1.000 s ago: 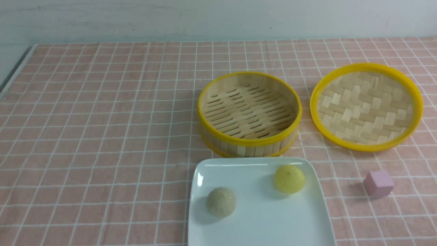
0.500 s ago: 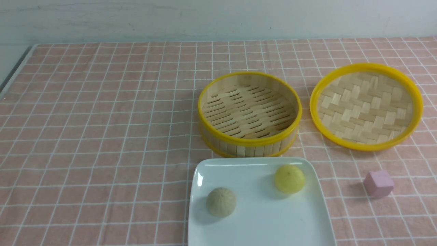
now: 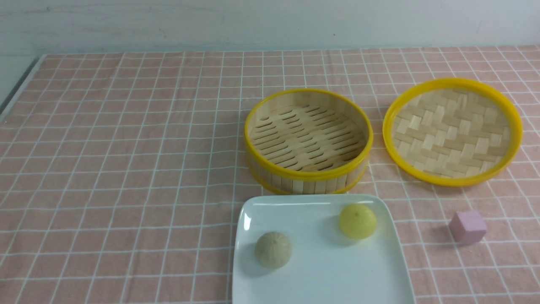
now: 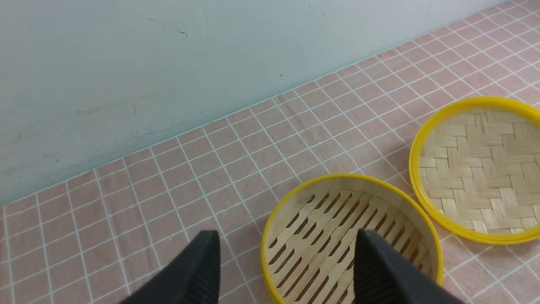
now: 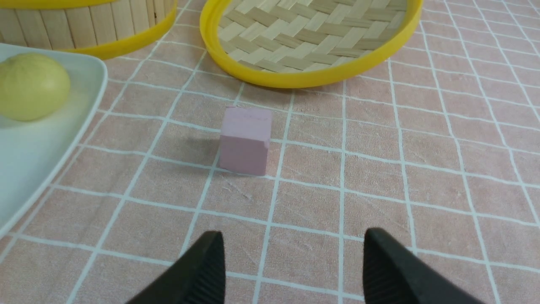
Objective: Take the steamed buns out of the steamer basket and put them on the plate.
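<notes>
The yellow bun (image 3: 357, 221) and the greyish-beige bun (image 3: 273, 249) both sit on the white plate (image 3: 320, 278) at the front. The steamer basket (image 3: 309, 169) stands just behind the plate with nothing in it. Neither gripper shows in the front view. In the left wrist view my left gripper (image 4: 287, 240) is open and empty, above the basket (image 4: 270, 236), one finger over the cloth just left of it, one over the slat floor. In the right wrist view my right gripper (image 5: 291, 242) is open and empty over the cloth, with the yellow bun (image 5: 31, 85) on the plate (image 5: 50, 143) off to one side.
The woven bamboo lid (image 3: 452, 131) lies upside down right of the basket. A pink cube (image 3: 467, 227) sits on the checked pink cloth right of the plate, and shows ahead of my right gripper in the right wrist view (image 5: 245, 140). A wall runs along the back.
</notes>
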Motion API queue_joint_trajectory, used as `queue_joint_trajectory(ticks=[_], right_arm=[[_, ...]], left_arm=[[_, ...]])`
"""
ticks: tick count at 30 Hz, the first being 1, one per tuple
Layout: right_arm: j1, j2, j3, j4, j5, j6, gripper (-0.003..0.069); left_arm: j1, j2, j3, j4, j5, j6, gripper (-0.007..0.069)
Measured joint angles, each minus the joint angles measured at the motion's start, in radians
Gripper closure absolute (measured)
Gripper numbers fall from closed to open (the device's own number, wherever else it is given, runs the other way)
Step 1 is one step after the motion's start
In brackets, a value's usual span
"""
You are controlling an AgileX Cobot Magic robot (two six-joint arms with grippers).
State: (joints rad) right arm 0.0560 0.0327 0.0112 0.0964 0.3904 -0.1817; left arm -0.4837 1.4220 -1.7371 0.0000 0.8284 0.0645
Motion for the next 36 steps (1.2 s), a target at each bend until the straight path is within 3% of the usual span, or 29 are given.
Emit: queue_joint_trajectory(ticks=[10, 15, 25, 27, 36], right_arm=[[0.000, 0.000, 0.000, 0.000, 0.000, 0.000, 0.0216], [0.000, 0.000, 0.000, 0.000, 0.000, 0.000, 0.0216], [0.000, 0.000, 0.000, -0.002, 0.000, 0.000, 0.0216], [0.000, 0.000, 0.000, -0.002, 0.000, 0.000, 0.0216], [0.000, 0.000, 0.000, -0.003, 0.000, 0.000, 0.0216]], left_arm=[[0.000, 0.024, 0.008, 0.125, 0.114, -0.021, 0.0186], [0.033, -0.028, 0.209, 0.217, 0.084, -0.118, 0.0186], [0.315, -0.260, 0.802, 0.170, -0.291, -0.155, 0.0186], [0.430, -0.352, 0.998, 0.142, -0.417, -0.157, 0.0186], [0.665, -0.733, 1.465, 0.129, -0.717, -0.162, 0.0186]])
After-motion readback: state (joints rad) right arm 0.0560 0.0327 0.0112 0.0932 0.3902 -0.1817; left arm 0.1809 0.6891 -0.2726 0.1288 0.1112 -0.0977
